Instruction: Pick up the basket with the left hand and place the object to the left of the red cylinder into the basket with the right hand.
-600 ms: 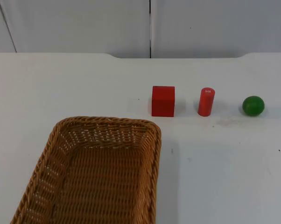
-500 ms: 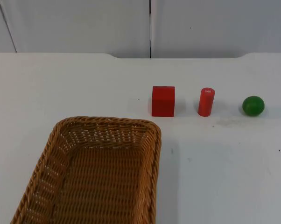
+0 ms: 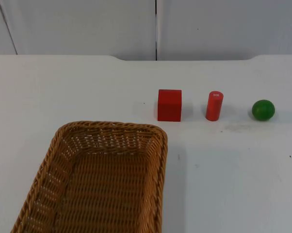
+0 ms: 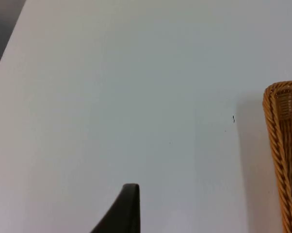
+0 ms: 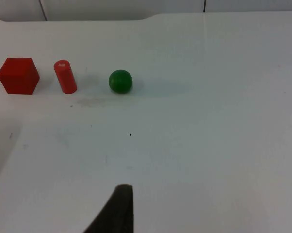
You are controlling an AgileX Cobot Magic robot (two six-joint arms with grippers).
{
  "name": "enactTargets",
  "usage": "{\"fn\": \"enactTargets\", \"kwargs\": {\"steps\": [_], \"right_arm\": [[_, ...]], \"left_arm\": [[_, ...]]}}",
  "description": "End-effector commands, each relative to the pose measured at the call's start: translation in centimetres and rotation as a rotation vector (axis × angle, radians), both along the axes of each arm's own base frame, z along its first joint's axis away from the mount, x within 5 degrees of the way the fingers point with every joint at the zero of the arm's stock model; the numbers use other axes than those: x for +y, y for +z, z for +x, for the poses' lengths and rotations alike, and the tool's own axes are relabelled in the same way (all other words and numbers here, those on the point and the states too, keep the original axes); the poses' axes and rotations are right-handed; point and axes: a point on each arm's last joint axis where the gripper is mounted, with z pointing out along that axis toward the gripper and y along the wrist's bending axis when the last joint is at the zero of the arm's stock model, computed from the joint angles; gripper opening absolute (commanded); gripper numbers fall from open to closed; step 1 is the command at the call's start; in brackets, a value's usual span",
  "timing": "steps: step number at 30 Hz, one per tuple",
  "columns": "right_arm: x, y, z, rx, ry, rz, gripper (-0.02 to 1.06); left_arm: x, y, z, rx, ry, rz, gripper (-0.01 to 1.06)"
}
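A woven wicker basket (image 3: 155, 145) lies empty at the table's near left. Behind it and to the right, a red cube (image 3: 170, 105) stands just left of the upright red cylinder (image 3: 214, 105). My left gripper (image 4: 127, 208) hangs over bare table, apart from the basket's rim (image 4: 277, 126). My right gripper (image 5: 118, 208) hangs over the table well short of the cube (image 5: 19, 75) and the cylinder (image 5: 65, 76). Neither gripper holds anything that I can see.
A green ball (image 3: 263, 110) sits right of the cylinder, and it is the thing closest to the right gripper in the right wrist view (image 5: 120, 81). The white table (image 3: 63, 87) ends at the grey partition wall (image 3: 88, 24).
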Motion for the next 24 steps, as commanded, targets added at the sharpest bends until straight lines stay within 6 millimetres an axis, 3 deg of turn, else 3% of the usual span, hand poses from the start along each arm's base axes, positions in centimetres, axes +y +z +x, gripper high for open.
{"fn": "enactTargets", "kwargs": {"steps": [1, 13, 24], "right_arm": [[0.0, 0.0, 0.0, -0.009, -0.002, -0.007, 1.05], [0.0, 0.0, 0.0, -0.009, -0.002, -0.007, 1.05], [0.0, 0.0, 0.0, -0.009, -0.002, -0.007, 1.05]], "left_arm": [[-0.2, 0.2, 0.6, 0.001, -0.002, -0.028, 1.05], [-0.5, -0.4, 2.7, 0.117, -0.018, -0.077, 1.05], [-0.5, -0.5, 2.8, 0.136, -0.019, -0.083, 1.05]]}}
